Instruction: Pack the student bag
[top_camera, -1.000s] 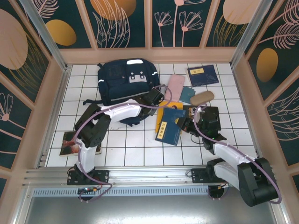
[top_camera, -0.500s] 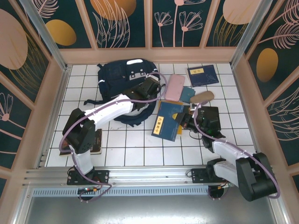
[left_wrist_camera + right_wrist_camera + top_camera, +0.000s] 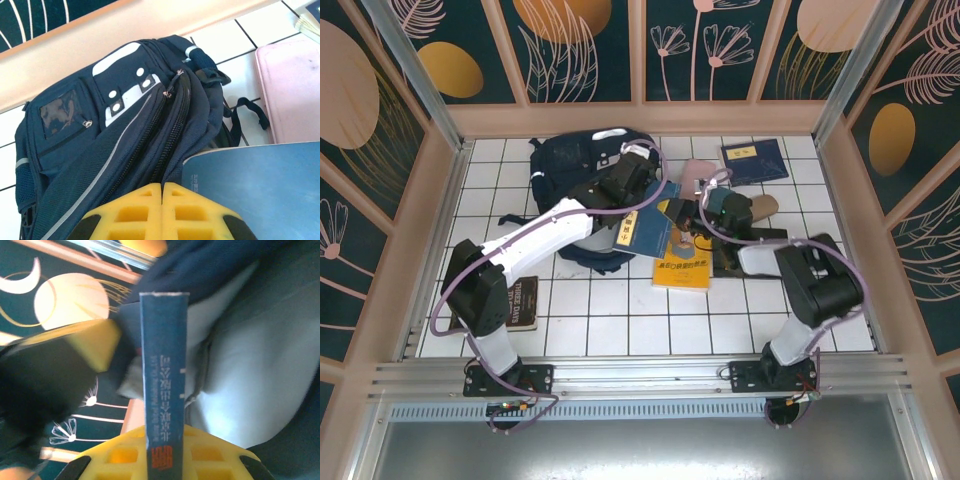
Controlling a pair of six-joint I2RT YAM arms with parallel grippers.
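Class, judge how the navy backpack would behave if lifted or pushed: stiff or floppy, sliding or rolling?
The student bag is probably floppy: its fabric bulges and folds, so it would likely sag when lifted. Pushed, it should crumple and drag across the tiles rather than roll, loose straps trailing.

The white-tiled bench (image 3: 605, 325) carries the student bag (image 3: 570, 165) at its far side. To the bag's right lie a pink pouch (image 3: 692, 170) and a tan case (image 3: 762, 207), with a navy book (image 3: 753, 160) near the far right corner. A yellow book (image 3: 682, 272) lies near the middle, and a brown book (image 3: 523, 300) lies flat at the near left.
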